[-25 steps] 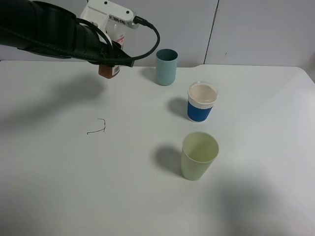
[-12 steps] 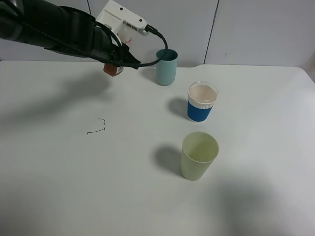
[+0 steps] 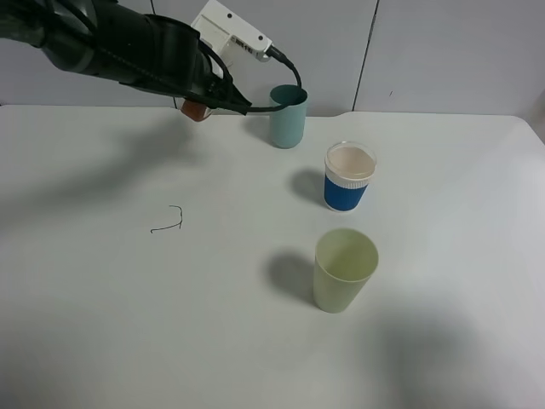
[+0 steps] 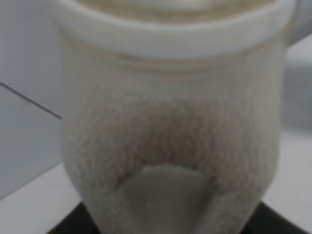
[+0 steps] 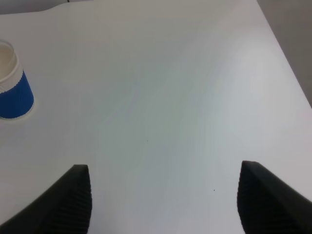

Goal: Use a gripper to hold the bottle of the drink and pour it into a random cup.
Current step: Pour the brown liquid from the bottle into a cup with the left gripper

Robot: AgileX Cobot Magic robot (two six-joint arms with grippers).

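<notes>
My left gripper (image 3: 207,95) hangs above the table's far edge, shut on the bottle (image 3: 195,110). Only the bottle's lower end, holding the reddish-brown drink, shows under the black arm. The gripper's white mount (image 3: 232,31) points toward the teal-green cup (image 3: 288,117), which stands upright just right of it. In the left wrist view the bottle (image 4: 170,122) fills the picture, blurred, with its wide pale neck at the top. My right gripper (image 5: 165,195) is open over bare table with nothing between its fingers. It does not show in the exterior high view.
A blue cup with a white rim (image 3: 349,177) stands right of centre and also shows in the right wrist view (image 5: 12,92). A pale yellow-green cup (image 3: 344,269) stands nearer the front. A small black wire shape (image 3: 168,223) lies on the white table (image 3: 128,324).
My left arm has carried the bottle to the right, closer to the teal-green cup. More of the bottle is now hidden behind the arm. The cups have not moved.
</notes>
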